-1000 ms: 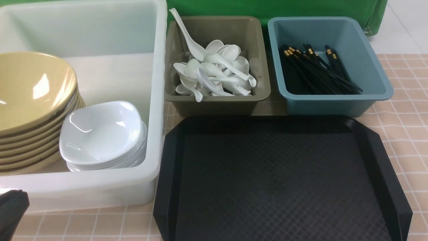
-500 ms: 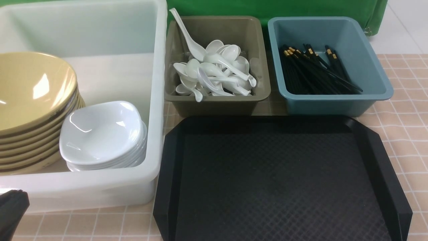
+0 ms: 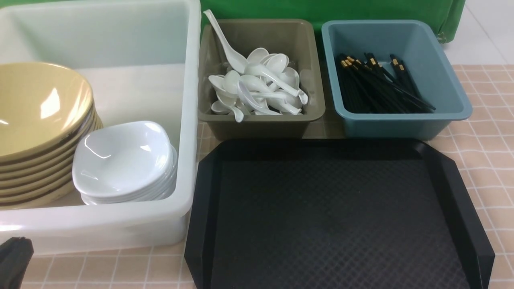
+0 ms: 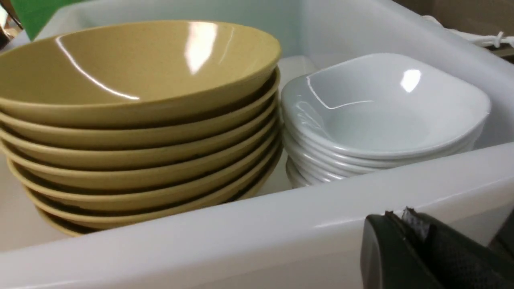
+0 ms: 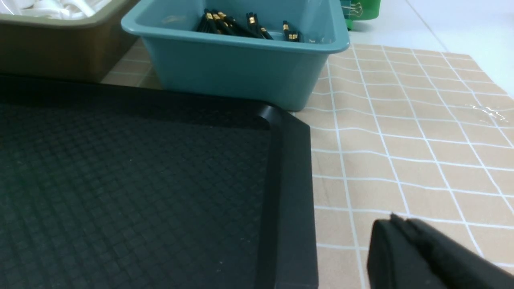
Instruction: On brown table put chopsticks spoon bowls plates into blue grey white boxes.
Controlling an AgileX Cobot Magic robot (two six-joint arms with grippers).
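"What else is there besides the boxes?"

"A black tray [image 3: 329, 216] takes up the near middle of the brown table [image 3: 492, 120]. It's bare inside, and the grey-olive bin [image 3: 257, 130] and the blue-teal bin [image 3: 405, 124] stand just beyond its far edge. Behind those two there's something green [image 3: 381, 10]."

"Anything in the way of the arms?"

"The big white tub [image 3: 112, 224] fills the left side, and its near wall stands between the left gripper [image 4: 405, 216] and the dishes. That gripper is shut, with nothing in it. The right gripper [image 5: 395, 218] is closed and empty too, over by the tray's right side."

"Where's the open room?"

"Right of the tray, where the gridded tabletop runs bare. There's a strip in front of the tub as well, but only a narrow gap between the tub's right wall and the tray."

"And what's in the boxes?"

"The tub has the tan bowls [image 3: 44, 108] stacked at its left, the top one tilted, and the white plates [image 3: 122, 158] piled just right of them. The grey-olive one holds a heap of white spoons [image 3: 261, 84], one handle poking over its far-left rim. The chopsticks [image 3: 377, 88] lie in the blue-teal one, gold bands mostly toward the far side."
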